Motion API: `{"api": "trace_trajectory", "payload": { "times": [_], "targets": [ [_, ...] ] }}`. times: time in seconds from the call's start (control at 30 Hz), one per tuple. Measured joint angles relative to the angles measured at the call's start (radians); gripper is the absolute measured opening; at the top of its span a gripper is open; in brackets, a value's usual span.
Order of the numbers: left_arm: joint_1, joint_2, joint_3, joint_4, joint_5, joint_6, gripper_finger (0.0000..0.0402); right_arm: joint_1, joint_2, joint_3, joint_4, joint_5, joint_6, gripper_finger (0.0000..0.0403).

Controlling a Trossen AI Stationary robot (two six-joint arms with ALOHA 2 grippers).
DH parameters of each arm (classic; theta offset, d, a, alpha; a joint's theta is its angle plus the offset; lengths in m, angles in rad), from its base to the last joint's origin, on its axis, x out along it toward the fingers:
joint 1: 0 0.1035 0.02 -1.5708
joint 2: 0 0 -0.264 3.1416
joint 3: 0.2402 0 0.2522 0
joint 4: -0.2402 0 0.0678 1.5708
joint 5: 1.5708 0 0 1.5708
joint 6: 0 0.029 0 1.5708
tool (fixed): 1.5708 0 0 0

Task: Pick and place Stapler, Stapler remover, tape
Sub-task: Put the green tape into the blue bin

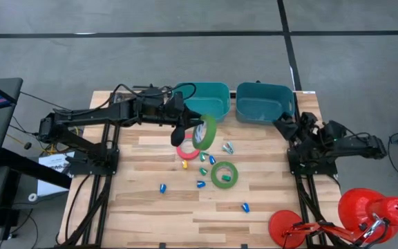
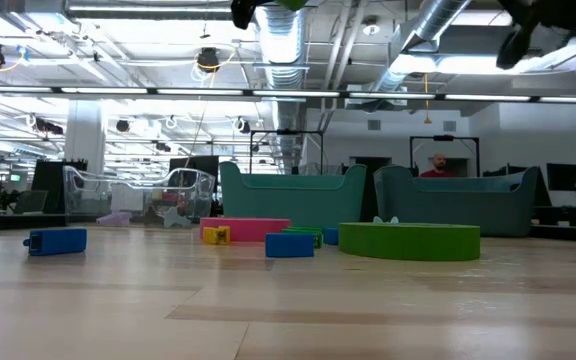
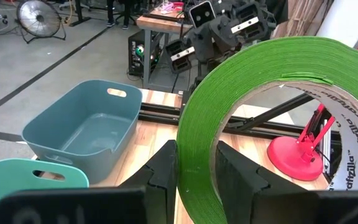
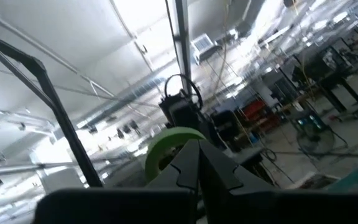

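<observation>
Left end effector (image 1: 197, 133) raised above the table (image 1: 137, 200) near centre, clamped on an upright green tape roll (image 1: 206, 131); in the left wrist view, one finger (image 3: 166, 171) outside the roll's wall and the other inside, pinching it. Well below, at about 7 o'clock in the high view, the pink-red tape roll (image 1: 186, 150) flat on the wood. Second green tape roll (image 1: 224, 174) flat too, near, at 5 o'clock from the held one. Small blue, green and yellow pieces scattered around both flat rolls. Two teal bins at the far edge: one (image 1: 216, 97) just at 12 o'clock from the held roll, the other (image 1: 264, 102) at 2 o'clock. Right end effector (image 1: 284, 125) moving at the right edge, fingers closed together, holding nothing.
</observation>
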Motion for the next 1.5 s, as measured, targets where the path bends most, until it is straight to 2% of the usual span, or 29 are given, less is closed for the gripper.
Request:
{"api": "trace_trajectory", "payload": {
  "times": [0.23,0.47,0.63,1.0,1.37,1.5],
  "targets": [
    [0.000,0.000,0.000,0.016,0.000,0.000,0.0077,0.000,0.236,0.146,0.001,-0.025,-0.011,0.0000],
    [0.002,0.000,0.000,0.024,-0.045,0.000,0.0077,0.001,0.459,0.329,0.005,-0.082,-0.119,0.0001],
    [0.027,-0.012,-0.001,0.042,-0.057,0.000,0.0077,0.000,0.591,0.450,0.009,-0.088,-0.135,0.0018],
    [0.108,-0.085,-0.001,0.064,-0.056,-0.039,0.0077,0.007,0.784,0.610,0.005,-0.194,-0.187,0.0099],
    [0.122,-0.115,-0.001,0.065,-0.053,-0.053,0.0077,0.006,0.950,0.714,0.014,-0.213,-0.254,0.0238],
    [0.122,-0.114,-0.001,0.065,-0.052,-0.069,0.0077,0.005,1.011,0.752,0.014,-0.214,-0.256,0.0267]
  ]
}}
